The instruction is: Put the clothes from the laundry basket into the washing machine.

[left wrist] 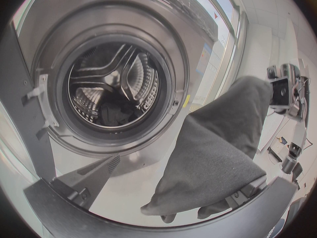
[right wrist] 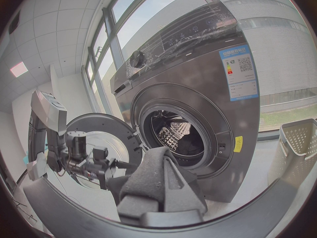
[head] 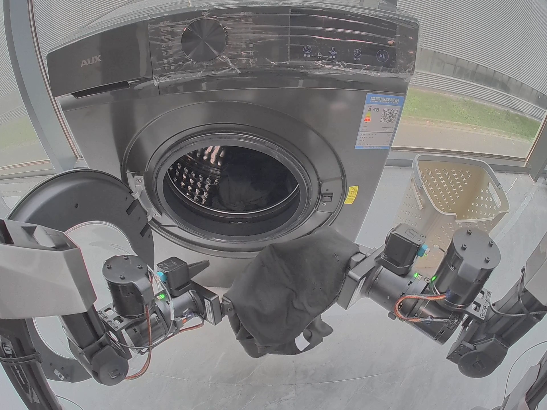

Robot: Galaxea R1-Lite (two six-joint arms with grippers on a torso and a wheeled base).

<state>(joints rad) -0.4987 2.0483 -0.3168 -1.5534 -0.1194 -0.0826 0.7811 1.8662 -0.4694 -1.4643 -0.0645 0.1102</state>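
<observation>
Garment (head: pixel 288 288) outside washing machine (head: pixel 239 101), clothes (left wrist: pixel 114 114) inside

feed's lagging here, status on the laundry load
Left gripper open, one finger at the dark garment. Right gripper shut on it, low before the washing machine. Door open, nothing blocking the drum mouth.

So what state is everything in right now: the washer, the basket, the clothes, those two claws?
washer door: swung fully open.
drum: open, with dark clothing lying inside.
dark garment: hanging between the two grippers, in front of the machine.
laundry basket: upright, no clothes visible inside.
left gripper: open, one finger against the dark garment.
right gripper: shut on the dark garment.
</observation>
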